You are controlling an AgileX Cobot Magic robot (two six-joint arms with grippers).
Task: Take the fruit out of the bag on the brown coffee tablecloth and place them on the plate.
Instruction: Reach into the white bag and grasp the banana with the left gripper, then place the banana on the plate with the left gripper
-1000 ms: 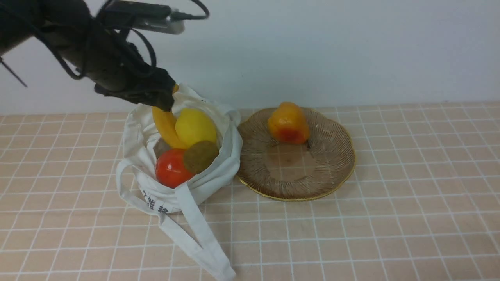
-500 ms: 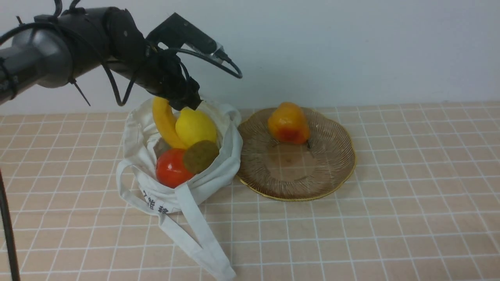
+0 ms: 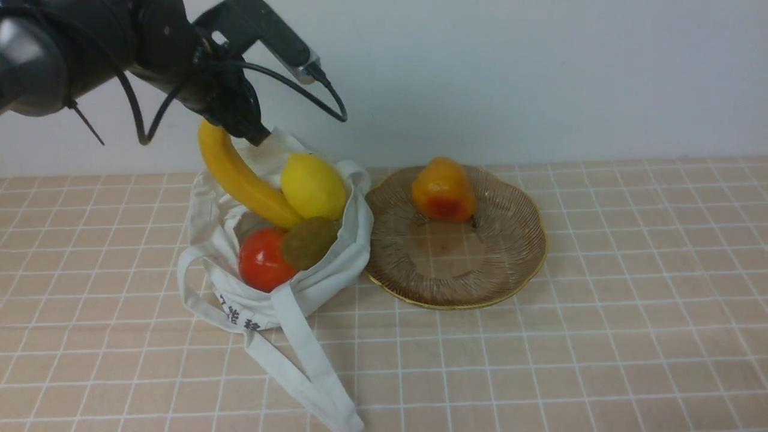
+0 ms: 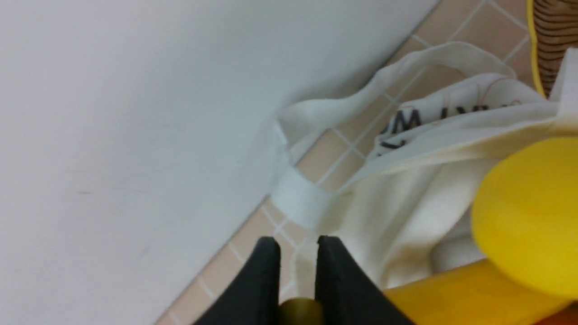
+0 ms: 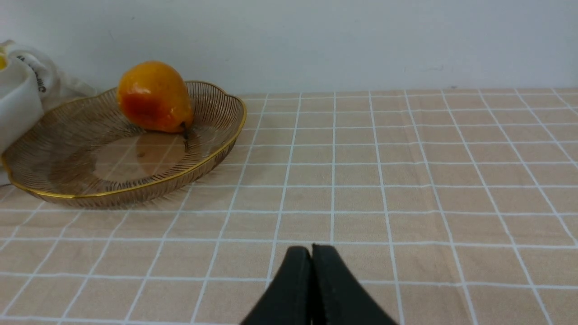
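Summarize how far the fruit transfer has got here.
Done: one orange fruit sits on the plate. In hand: left gripper shut on the banana, which leans out of the bag. Left: lemon, red fruit and kiwi in the bag. Idle: right gripper, shut and empty.

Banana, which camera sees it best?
The front view: nearly the whole curved banana shows, its top end pinched by the left gripper. The left wrist view catches only one end. The right wrist view doesn't clearly show it.
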